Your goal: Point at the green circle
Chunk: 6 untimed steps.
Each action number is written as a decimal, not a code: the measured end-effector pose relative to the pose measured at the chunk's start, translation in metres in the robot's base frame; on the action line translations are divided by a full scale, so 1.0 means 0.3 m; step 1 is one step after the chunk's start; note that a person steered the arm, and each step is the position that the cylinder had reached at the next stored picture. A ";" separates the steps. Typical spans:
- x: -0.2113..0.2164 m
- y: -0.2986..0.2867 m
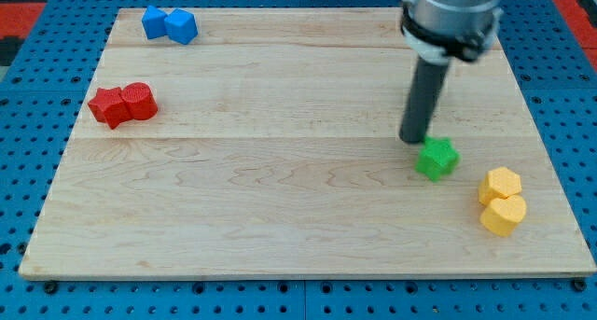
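One green block [437,159] shows, right of the board's middle; its outline looks star-like rather than round. My tip [413,140] rests on the board just at that block's upper left edge, touching it or nearly so. The dark rod rises from there to the arm's grey collar [450,17] at the view's top. No other green block is in view.
Two blue blocks [169,25] sit together at the top left. Two red blocks [123,104] sit together at the left. Two yellow blocks [502,200] sit together at the lower right, near the wooden board's [280,180] right edge. A blue pegboard surrounds the board.
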<state>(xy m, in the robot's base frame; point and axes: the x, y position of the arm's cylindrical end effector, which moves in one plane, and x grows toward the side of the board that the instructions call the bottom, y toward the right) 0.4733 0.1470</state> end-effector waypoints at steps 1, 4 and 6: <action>0.080 0.029; -0.357 0.257; -0.411 0.076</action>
